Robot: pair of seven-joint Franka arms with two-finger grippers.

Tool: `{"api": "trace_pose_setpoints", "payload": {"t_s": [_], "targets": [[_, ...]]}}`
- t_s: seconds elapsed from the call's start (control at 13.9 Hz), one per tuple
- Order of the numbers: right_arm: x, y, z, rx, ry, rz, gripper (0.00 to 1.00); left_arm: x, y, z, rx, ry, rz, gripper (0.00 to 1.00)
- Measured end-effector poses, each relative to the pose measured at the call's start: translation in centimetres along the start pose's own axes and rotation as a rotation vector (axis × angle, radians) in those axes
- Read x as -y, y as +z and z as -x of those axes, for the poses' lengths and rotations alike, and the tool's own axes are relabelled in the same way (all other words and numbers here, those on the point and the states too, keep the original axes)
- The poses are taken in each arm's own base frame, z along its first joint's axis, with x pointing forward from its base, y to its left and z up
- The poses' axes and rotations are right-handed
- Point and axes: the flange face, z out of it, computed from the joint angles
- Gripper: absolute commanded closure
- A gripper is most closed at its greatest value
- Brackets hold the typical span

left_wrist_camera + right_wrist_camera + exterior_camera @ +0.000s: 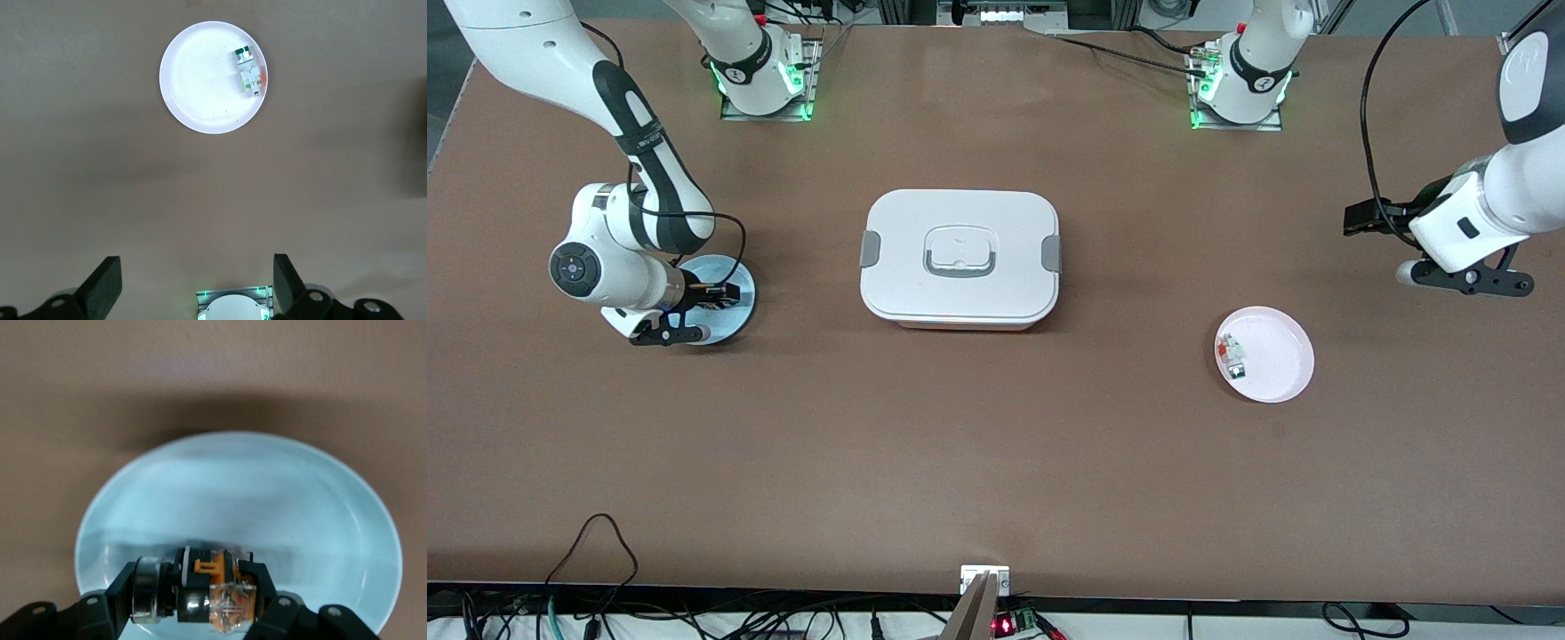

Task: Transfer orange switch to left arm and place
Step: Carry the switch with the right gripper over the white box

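Note:
The orange switch [710, 291] is between the fingers of my right gripper [719, 293], low over a light blue round plate [740, 313] toward the right arm's end of the table. In the right wrist view the switch [217, 590] shows a black body, orange middle and clear end, clamped in the right gripper [193, 590] just over the plate [267, 493]. My left gripper [1360, 219] is open and empty in the air over the left arm's end of the table; it also shows in the left wrist view [197, 283]. The white lidded box [960, 258] stands mid-table between the arms.
A pink round plate [1280, 360] lies nearer the front camera than the left gripper and holds small red-and-white and green-and-white parts [1233, 356]. It also shows in the left wrist view [200, 80] with the parts [248, 70]. Cables hang along the table's front edge.

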Motion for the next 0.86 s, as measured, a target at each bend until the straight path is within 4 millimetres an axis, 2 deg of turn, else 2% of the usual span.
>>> {"api": "trace_pose_setpoints", "payload": {"t_s": [0.14,0.36,0.72,0.86], "targets": [[0.6,-2.6,-1.5,-0.021,-0.107,0.006,0.90,0.1,-0.4,0.2,-0.005,-0.002,0.000,0.00],[2.0,-7.9,-3.7,-0.054,-0.246,-0.016,0.92,0.1,-1.0,0.3,-0.016,-0.002,-0.001,0.00],[6.3,-16.5,-6.0,-0.133,-0.544,-0.041,0.92,0.1,-1.0,0.3,-0.013,-0.002,-0.001,0.00],[8.3,-19.0,-6.4,-0.163,-0.653,-0.057,0.92,0.0,-1.0,0.3,-0.012,-0.001,-0.001,0.00]]}}
